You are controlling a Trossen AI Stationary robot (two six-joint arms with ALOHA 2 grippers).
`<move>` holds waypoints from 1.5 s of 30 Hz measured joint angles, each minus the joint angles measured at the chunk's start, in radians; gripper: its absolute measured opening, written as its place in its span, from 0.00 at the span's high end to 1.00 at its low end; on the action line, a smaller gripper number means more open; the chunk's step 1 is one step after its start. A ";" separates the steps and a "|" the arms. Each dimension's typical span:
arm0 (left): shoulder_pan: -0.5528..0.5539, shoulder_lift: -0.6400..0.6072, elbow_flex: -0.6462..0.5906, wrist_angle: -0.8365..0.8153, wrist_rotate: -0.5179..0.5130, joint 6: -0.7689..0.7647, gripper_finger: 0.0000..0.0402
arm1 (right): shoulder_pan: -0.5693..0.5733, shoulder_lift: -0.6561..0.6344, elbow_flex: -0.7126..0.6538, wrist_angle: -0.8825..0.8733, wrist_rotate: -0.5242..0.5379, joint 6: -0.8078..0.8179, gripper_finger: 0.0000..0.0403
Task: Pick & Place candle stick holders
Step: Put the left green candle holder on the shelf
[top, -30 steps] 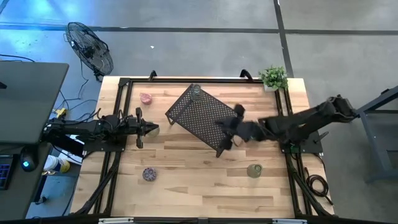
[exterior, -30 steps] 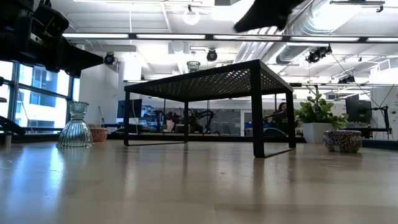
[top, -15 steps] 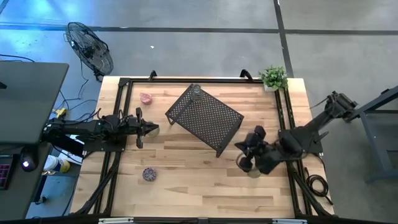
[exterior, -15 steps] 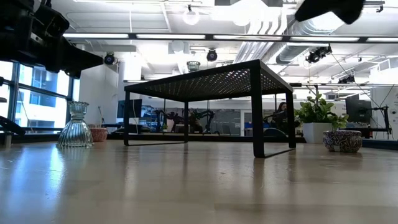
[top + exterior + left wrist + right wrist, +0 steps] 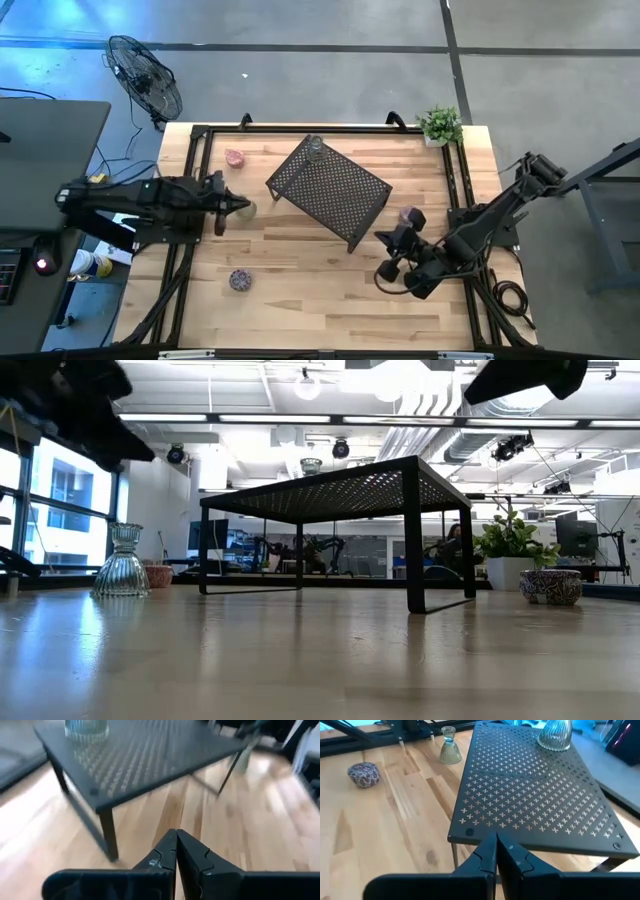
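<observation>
A clear glass holder (image 5: 315, 145) stands on the far corner of the black perforated rack (image 5: 330, 190); it also shows in the right wrist view (image 5: 555, 732). A pale glass holder (image 5: 247, 208) stands on the table just in front of my left gripper (image 5: 240, 207), which is shut and empty. A pink holder (image 5: 234, 157) stands at the far left. A purple patterned one (image 5: 240, 280) stands at the near left, and another purple one (image 5: 408, 215) right of the rack. My right gripper (image 5: 380, 252) is shut and empty, beside the rack's near right corner (image 5: 462, 832).
A small potted plant (image 5: 440, 124) stands at the table's far right corner. Black frame rails (image 5: 190, 180) run along the left and right sides. Bare wood lies between the rack and the near edge (image 5: 320, 300).
My right gripper has swung from above the rack's right edge toward the table's near right and come down beside the rack's corner. Its arm now covers the pale green cup there. My left arm has risen a little, with its gripper staying by the pale holder.
</observation>
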 joint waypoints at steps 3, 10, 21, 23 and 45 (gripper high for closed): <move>0.000 0.145 0.099 -0.132 -0.078 -0.071 0.92 | -0.005 0.019 0.000 0.017 0.017 -0.037 1.00; 0.000 0.487 0.342 -0.440 -0.093 -0.202 0.66 | -0.008 0.026 0.000 0.051 0.013 -0.105 1.00; 0.060 0.694 0.456 -0.597 0.011 -0.245 0.27 | -0.008 0.026 0.000 0.051 0.002 -0.223 1.00; 0.102 0.695 0.456 -0.598 0.016 -0.232 0.24 | -0.008 0.026 0.000 0.050 0.002 -0.235 1.00; 0.367 0.686 0.315 -0.498 0.147 0.012 0.22 | -0.008 0.026 0.000 0.086 0.012 -0.254 1.00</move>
